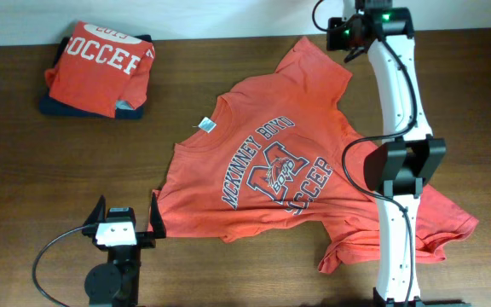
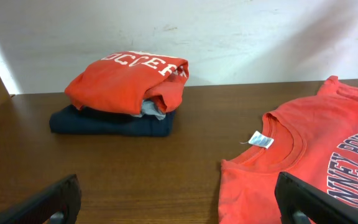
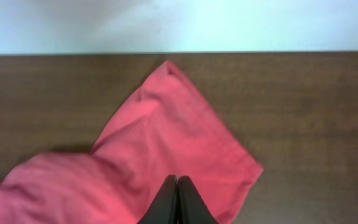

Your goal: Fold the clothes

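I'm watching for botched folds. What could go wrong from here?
The right claw is shut near the outer edge of the spread shirt's sleeve; it may slip or fold crooked. The hem beside the right arm is bunched, so pulling could drag wrinkles in. The left claw is open, pinning nothing.

White arm links (image 1: 395, 81), black joints (image 1: 409, 166), black cables (image 1: 38, 264), black left claw (image 1: 127, 211)

The right arm (image 1: 395, 243) covers a strip of the spread T-shirt (image 1: 262, 162). The folded T-shirt (image 1: 101, 64) hides most of the dark garment (image 1: 55, 107) beneath. The neck tag (image 1: 207, 126) has print too small to read. Whether the right gripper (image 3: 177, 180) pinches cloth cannot be told
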`<state>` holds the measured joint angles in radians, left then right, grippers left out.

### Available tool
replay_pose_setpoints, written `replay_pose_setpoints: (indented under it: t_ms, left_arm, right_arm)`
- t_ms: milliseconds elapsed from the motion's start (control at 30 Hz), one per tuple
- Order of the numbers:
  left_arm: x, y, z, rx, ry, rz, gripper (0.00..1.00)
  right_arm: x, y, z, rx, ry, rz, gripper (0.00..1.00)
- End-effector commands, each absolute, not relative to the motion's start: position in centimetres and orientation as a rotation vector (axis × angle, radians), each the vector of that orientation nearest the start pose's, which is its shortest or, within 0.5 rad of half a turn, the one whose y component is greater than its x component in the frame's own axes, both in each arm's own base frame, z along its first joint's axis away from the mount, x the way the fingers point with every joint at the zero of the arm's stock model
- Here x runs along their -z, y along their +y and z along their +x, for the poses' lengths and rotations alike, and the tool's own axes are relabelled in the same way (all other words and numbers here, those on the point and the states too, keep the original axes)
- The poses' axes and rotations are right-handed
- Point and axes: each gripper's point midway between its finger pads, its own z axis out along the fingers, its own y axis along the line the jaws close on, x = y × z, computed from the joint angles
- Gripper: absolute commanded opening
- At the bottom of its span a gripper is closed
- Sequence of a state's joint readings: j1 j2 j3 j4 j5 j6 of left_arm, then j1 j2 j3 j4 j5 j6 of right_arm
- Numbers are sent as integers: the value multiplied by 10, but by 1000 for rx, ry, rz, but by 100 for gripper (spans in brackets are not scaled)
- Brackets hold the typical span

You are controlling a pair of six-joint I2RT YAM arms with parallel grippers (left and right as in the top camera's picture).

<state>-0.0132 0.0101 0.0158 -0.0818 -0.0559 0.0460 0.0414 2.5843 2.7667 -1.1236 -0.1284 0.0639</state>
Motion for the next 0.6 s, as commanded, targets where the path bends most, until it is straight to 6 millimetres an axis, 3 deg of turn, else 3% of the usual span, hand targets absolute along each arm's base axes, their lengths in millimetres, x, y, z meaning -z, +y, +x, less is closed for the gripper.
replay_pose_setpoints:
  t_ms: [0,300,567]
  left_arm:
    - [-157,3,246,-68,1648,34,99]
    - [-157,3,246,-68,1648,34,99]
    - [-157,3,246,-68,1648,34,99]
  right_arm:
    - [-124,64,602,-284,2616,-45,4]
    - [-28,69,581,-290,2778,-42,4]
    - [17,52,586,-220,2751,-10,4]
